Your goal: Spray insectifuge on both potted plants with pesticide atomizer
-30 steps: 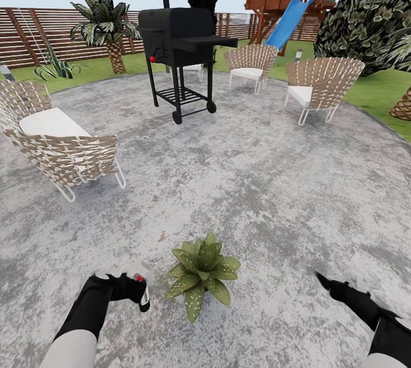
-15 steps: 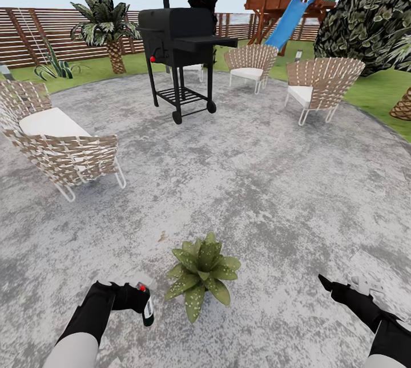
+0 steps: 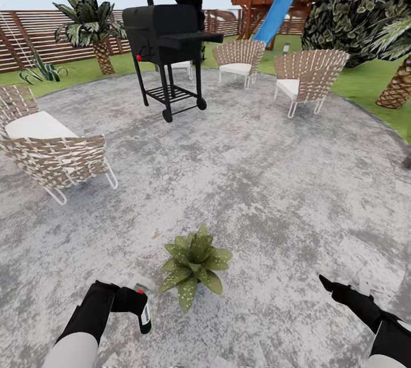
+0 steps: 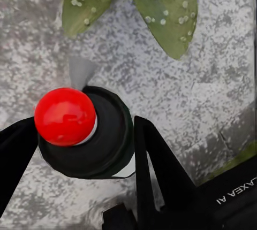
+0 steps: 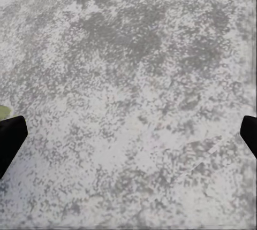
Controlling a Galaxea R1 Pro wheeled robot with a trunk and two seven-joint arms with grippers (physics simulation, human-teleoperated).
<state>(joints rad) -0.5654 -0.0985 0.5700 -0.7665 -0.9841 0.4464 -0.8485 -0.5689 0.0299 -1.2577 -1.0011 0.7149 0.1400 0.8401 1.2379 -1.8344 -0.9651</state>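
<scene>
One potted plant (image 3: pixel 193 268), a low rosette of pointed green leaves, sits on the grey patio (image 3: pixel 257 185) just ahead of me; its pot is hidden under the leaves. My left gripper (image 3: pixel 137 304) hangs low just left of the plant and is shut on the pesticide atomizer (image 3: pixel 144 315), which points down. In the left wrist view the atomizer's red spot (image 4: pixel 65 116) and dark body (image 4: pixel 110 142) sit between the black fingers (image 4: pixel 158 174), with speckled plant leaves (image 4: pixel 160 5) just beyond. My right gripper (image 3: pixel 334 289) is open to the plant's right, over bare paving (image 5: pixel 128 80).
A black grill (image 3: pixel 165 31) stands at the patio's far side. A wicker chair (image 3: pixel 51 151) is to the left, and two more (image 3: pixel 308 74) (image 3: pixel 240 57) at the back right. Beyond lie lawn, a brown slatted fence (image 3: pixel 34 37), a palm (image 3: pixel 91 20) and a playset with a blue slide (image 3: pixel 277 11).
The head view has shifted, sliding the scene up and left. My left gripper has sunk and tipped the atomizer down, a little closer to the plant. The right gripper has barely moved.
</scene>
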